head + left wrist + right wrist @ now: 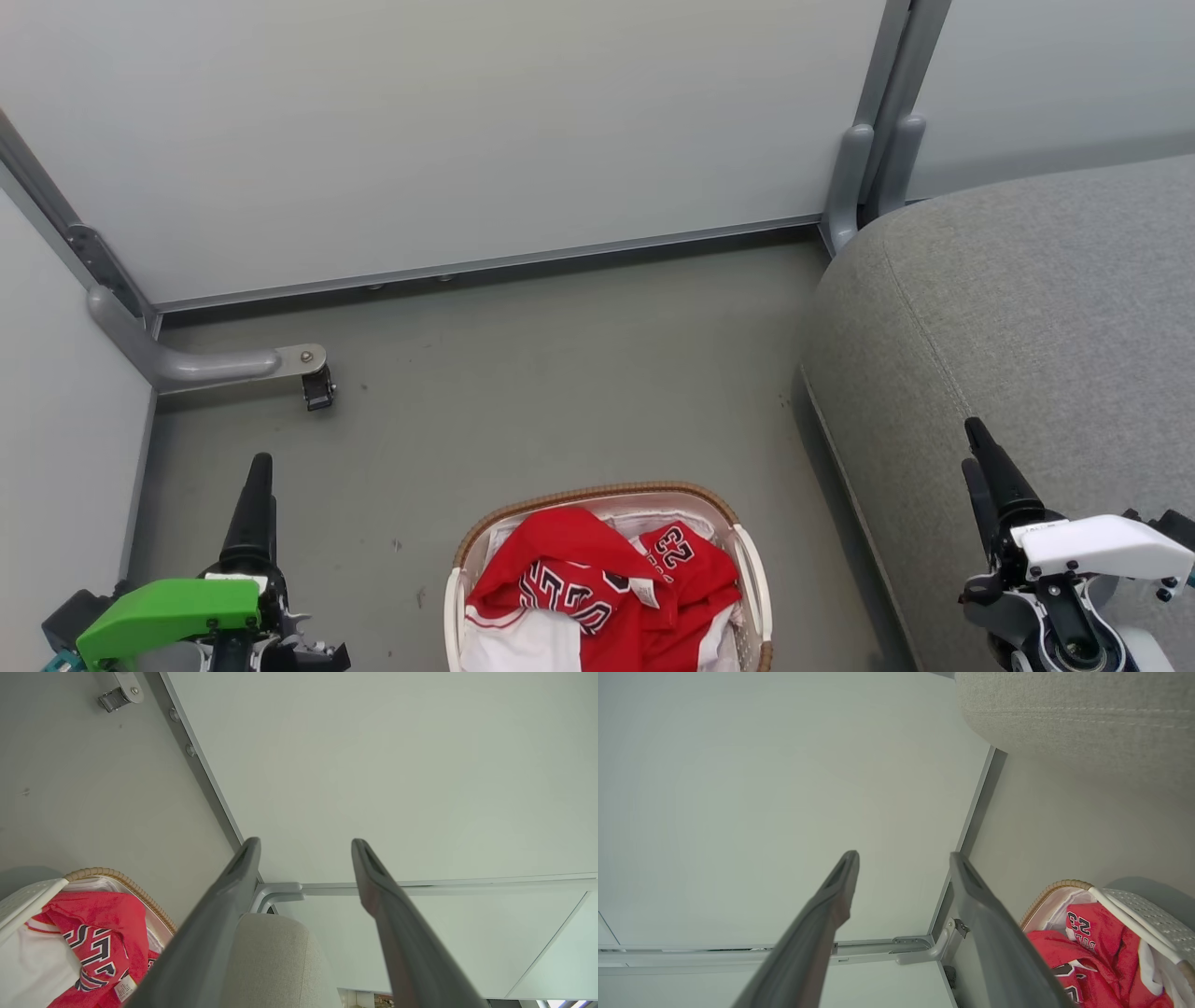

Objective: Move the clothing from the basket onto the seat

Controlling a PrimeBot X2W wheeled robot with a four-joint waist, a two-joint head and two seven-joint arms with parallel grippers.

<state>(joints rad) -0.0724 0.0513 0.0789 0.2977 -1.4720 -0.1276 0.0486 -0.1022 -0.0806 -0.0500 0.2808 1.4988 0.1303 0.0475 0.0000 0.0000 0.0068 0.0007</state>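
Both grippers stand spread and empty. The left gripper (306,849) and right gripper (903,858) show clear gaps in their wrist views, while the head view sees them edge-on. Between them the basket (597,491) sits on open floor (560,373), apart from the seat (1027,308) at right. The clothing (597,579) lies bunched inside — no clear long axis, its 23 inverted.

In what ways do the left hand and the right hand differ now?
The left hand carries a green cover; the right hand a white cover. The left hand shows against the floor, the right hand against the seat. Both are open and empty.
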